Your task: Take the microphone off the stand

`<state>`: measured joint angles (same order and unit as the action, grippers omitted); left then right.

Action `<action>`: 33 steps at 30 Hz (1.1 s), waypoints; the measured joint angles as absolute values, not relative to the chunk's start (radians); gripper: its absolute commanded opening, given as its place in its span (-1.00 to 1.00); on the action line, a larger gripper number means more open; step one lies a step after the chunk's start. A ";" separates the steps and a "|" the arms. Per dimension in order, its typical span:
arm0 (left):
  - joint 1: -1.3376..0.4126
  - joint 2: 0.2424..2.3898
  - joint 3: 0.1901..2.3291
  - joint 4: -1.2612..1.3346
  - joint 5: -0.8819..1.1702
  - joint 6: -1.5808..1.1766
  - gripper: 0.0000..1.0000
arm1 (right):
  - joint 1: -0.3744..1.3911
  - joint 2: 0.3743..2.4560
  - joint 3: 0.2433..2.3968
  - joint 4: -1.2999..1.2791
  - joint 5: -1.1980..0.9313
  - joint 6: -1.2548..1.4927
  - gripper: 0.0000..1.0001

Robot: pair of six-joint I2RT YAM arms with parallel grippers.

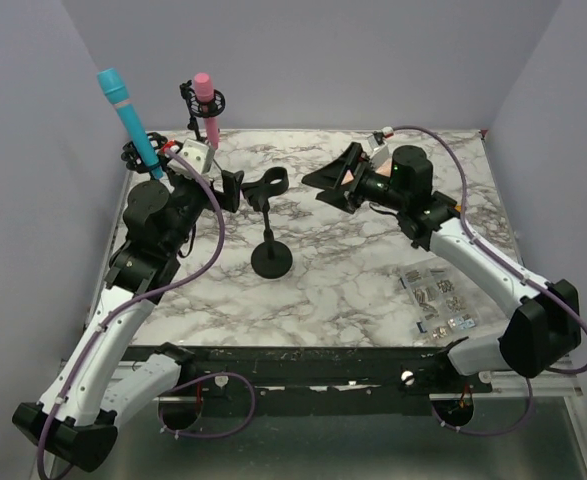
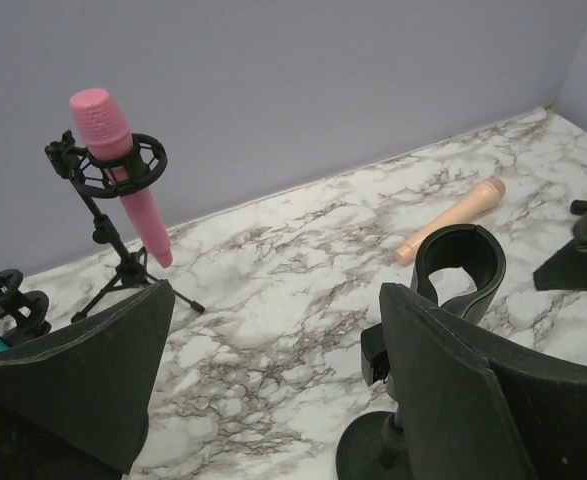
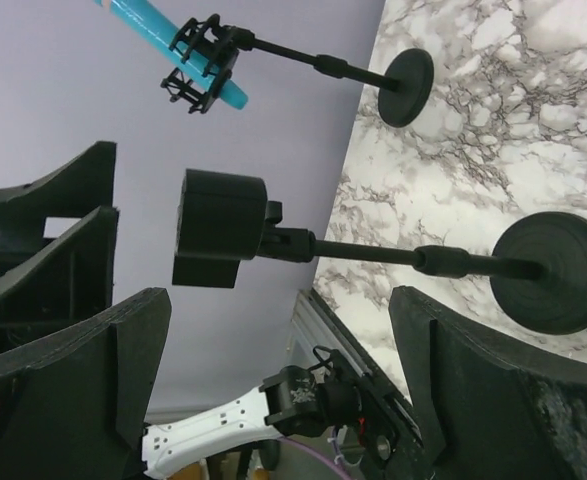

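A blue microphone (image 1: 128,113) sits tilted in a shock-mount stand at the far left; it also shows in the right wrist view (image 3: 158,22). A pink microphone (image 1: 208,103) stands in a second stand at the back (image 2: 123,165). A peach microphone (image 2: 455,216) lies flat on the marble, partly hidden behind my right gripper in the top view. A third stand's clip (image 1: 266,185) is empty (image 2: 460,262) (image 3: 218,228). My left gripper (image 1: 230,190) (image 2: 273,390) is open and empty beside that clip. My right gripper (image 1: 338,180) (image 3: 273,380) is open and empty to its right.
The empty stand's round base (image 1: 272,261) sits mid-table. Clear bags of small parts (image 1: 441,300) lie at the front right. The pink microphone's tripod legs (image 2: 123,285) spread near the back wall. Purple walls close in the table on three sides.
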<state>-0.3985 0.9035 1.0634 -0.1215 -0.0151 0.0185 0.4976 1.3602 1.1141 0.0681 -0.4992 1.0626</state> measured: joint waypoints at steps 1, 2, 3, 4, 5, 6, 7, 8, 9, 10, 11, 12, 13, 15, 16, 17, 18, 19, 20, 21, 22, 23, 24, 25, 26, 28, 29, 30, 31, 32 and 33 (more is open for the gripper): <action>-0.398 0.892 1.054 -0.115 -0.010 0.020 0.73 | 0.503 1.383 1.125 0.080 -0.503 1.067 0.99; -0.398 0.885 1.047 -0.112 -0.009 0.023 0.73 | 0.512 1.406 1.136 0.088 -0.503 1.072 0.99; -0.398 0.874 1.041 -0.109 -0.008 0.027 0.73 | 0.525 1.429 1.147 0.090 -0.503 1.073 0.99; -0.398 0.868 1.038 -0.107 -0.008 0.031 0.73 | 0.542 1.449 1.157 0.091 -0.503 1.073 0.99; -0.398 0.863 1.038 -0.104 -0.008 0.036 0.73 | 0.560 1.464 1.164 0.093 -0.502 1.073 0.99; -0.398 0.859 1.038 -0.099 -0.009 0.041 0.73 | 0.578 1.475 1.171 0.093 -0.502 1.073 0.99; -0.398 0.855 1.038 -0.096 -0.009 0.043 0.73 | 0.593 1.481 1.174 0.097 -0.501 1.073 0.99; -0.398 0.853 1.037 -0.095 -0.009 0.045 0.72 | 0.606 1.485 1.177 0.102 -0.499 1.073 0.99; -0.398 0.849 1.036 -0.092 -0.009 0.046 0.72 | 0.619 1.485 1.177 0.109 -0.495 1.073 0.98; -0.398 0.845 1.035 -0.090 -0.009 0.046 0.72 | 0.629 1.485 1.179 0.115 -0.491 1.073 0.98; -0.398 0.839 1.032 -0.088 -0.009 0.046 0.72 | 0.636 1.485 1.185 0.117 -0.486 1.073 0.98; -0.398 0.835 1.030 -0.086 -0.009 0.046 0.72 | 0.641 1.488 1.193 0.119 -0.480 1.073 0.98; -0.398 0.830 1.028 -0.083 -0.010 0.046 0.72 | 0.644 1.492 1.203 0.122 -0.477 1.073 0.97; -0.398 0.817 1.022 -0.079 -0.010 0.045 0.72 | 0.651 1.504 1.227 0.131 -0.466 1.073 0.94; -0.398 0.810 1.019 -0.075 -0.011 0.045 0.72 | 0.654 1.514 1.241 0.136 -0.461 1.073 0.92; -0.398 0.805 1.018 -0.073 -0.012 0.045 0.72 | 0.656 1.525 1.255 0.139 -0.457 1.073 0.91; -0.398 0.797 1.016 -0.070 -0.013 0.045 0.72 | 0.656 1.537 1.269 0.142 -0.453 1.073 0.90; -0.398 0.793 1.015 -0.068 -0.015 0.045 0.72 | 0.658 1.549 1.282 0.142 -0.448 1.073 0.89; -0.398 0.787 1.015 -0.067 -0.015 0.046 0.72 | 0.661 1.562 1.295 0.141 -0.443 1.073 0.88; -0.398 0.783 1.015 -0.065 -0.016 0.046 0.72 | 0.664 1.575 1.307 0.139 -0.439 1.073 0.86; -0.398 0.782 1.015 -0.063 -0.016 0.046 0.72 | 0.667 1.586 1.316 0.140 -0.434 1.073 0.85; -0.398 0.781 1.015 -0.061 -0.017 0.046 0.72 | 0.669 1.596 1.323 0.139 -0.431 1.073 0.84; -0.398 0.781 1.015 -0.060 -0.017 0.046 0.72 | 0.673 1.605 1.327 0.139 -0.429 1.074 0.82; -0.398 0.781 1.014 -0.059 -0.017 0.046 0.72 | 0.675 1.612 1.330 0.139 -0.426 1.074 0.79; -0.398 0.781 1.013 -0.059 -0.018 0.046 0.72 | 0.677 1.618 1.331 0.137 -0.423 1.074 0.73; -0.398 0.781 1.011 -0.059 -0.019 0.046 0.72 | 0.682 1.627 1.331 0.137 -0.416 1.078 0.61; -0.398 0.781 1.011 -0.059 -0.019 0.046 0.72 | 0.682 1.629 1.333 0.141 -0.416 1.083 0.58; -0.398 0.781 1.010 -0.059 -0.019 0.046 0.72 | 0.683 1.629 1.334 0.142 -0.415 1.085 0.55; -0.398 0.781 1.010 -0.059 -0.019 0.046 0.72 | 0.684 1.629 1.335 0.144 -0.413 1.086 0.52; -0.398 0.781 1.009 -0.059 -0.019 0.046 0.72 | 0.686 1.629 1.335 0.147 -0.412 1.088 0.45; -0.398 0.781 1.009 -0.059 -0.019 0.046 0.72 | 0.687 1.629 1.335 0.150 -0.412 1.092 0.39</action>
